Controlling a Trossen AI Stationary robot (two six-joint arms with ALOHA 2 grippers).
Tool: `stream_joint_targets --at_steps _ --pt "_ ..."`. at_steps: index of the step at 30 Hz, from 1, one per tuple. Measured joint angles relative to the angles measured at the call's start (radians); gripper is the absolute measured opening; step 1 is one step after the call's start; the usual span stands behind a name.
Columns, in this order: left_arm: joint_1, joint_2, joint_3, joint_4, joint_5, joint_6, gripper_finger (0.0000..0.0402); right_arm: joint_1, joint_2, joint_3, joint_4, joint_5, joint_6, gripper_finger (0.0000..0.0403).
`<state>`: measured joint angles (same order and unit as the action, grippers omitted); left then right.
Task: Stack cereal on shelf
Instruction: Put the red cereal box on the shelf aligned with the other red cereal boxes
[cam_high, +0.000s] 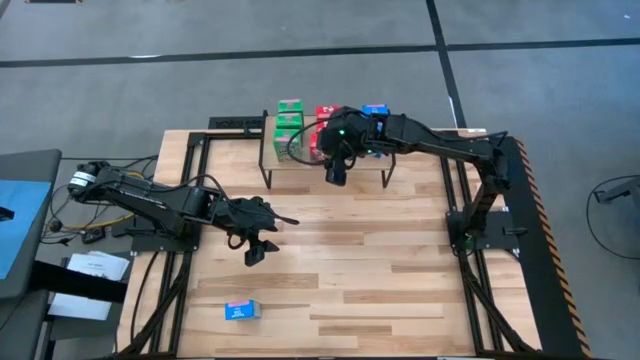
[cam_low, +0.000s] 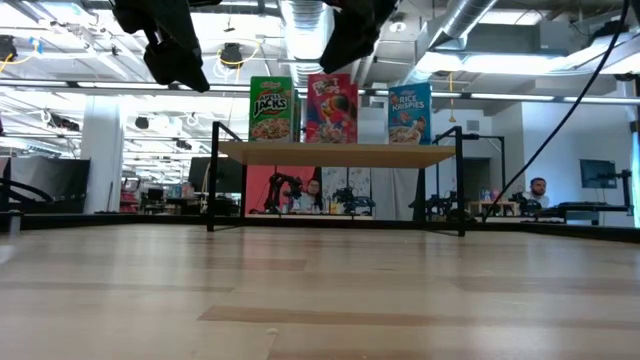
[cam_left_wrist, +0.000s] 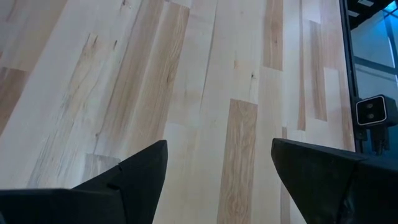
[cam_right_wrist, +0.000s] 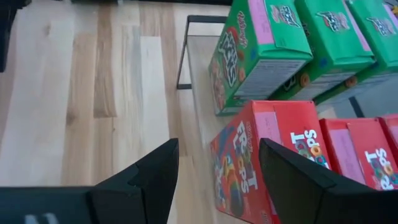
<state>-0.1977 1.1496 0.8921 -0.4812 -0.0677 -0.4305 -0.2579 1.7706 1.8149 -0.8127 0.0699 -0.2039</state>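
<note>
The shelf (cam_high: 300, 163) stood at the counter's (cam_high: 400, 280) far edge w/ green boxes (cam_high: 289, 117), red boxes (cam_high: 322, 125) & blue boxes (cam_high: 376, 112) upright on it in rows. The right pincer (cam_high: 336, 172) hung open & empty just in front of the red row. The left pincer (cam_high: 262, 246) hovered open, empty, over mid-counter; one blue box (cam_high: 242, 311) stood upright near the front edge, well apart.

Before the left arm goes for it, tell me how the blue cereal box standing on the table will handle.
The blue cereal box is small cardboard standing upright on the tabletop, so a nudge may tip it or slide it on the smooth wood. It looks light and fairly stiff, but a hard squeeze could dent it. The open left gripper appears wide enough.
</note>
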Motion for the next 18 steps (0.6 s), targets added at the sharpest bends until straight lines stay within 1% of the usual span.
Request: stream_joint_targets --at_steps 18 --pt "0.0 0.0 0.0 0.0 0.0 0.0 0.0275 -0.006 -0.009 0.0 -0.072 0.026 0.046 0.0247"
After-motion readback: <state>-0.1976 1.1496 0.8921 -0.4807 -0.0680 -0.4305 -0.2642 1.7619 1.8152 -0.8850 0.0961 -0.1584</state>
